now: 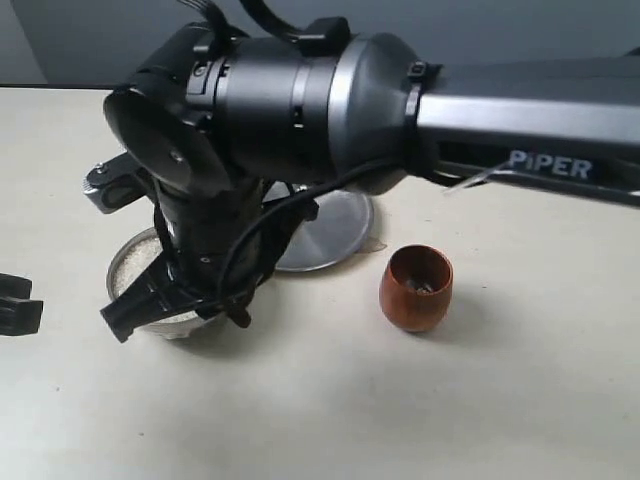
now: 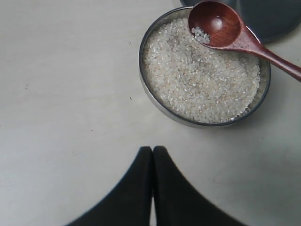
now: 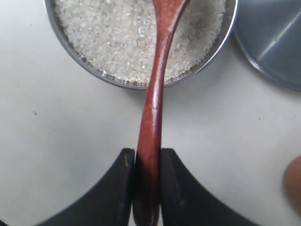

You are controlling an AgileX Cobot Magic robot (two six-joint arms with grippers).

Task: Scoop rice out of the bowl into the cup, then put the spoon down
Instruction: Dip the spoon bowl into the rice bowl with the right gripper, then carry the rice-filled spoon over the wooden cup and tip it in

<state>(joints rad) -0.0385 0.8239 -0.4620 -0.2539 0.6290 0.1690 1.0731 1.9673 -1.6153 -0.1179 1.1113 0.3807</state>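
Observation:
The silver bowl (image 2: pixel 146 80) holds a deep layer of white rice (image 2: pixel 197 80); in the exterior view the bowl (image 1: pixel 125 262) is mostly hidden behind the right arm. The dark wooden spoon (image 2: pixel 221 28) hovers over the bowl's far side with a few grains in its head. My right gripper (image 3: pixel 148 155) is shut on the spoon (image 3: pixel 153 113) at the handle's end. The wooden cup (image 1: pixel 416 288) stands on the table right of the bowl. My left gripper (image 2: pixel 153 150) is shut and empty, a short way from the bowl.
A flat steel plate (image 1: pixel 335 235) lies behind the bowl and cup, its edge showing in the right wrist view as the plate (image 3: pixel 273 42). The left arm's black finger (image 1: pixel 18 305) sits at the far left edge of the pale table (image 1: pixel 400 400).

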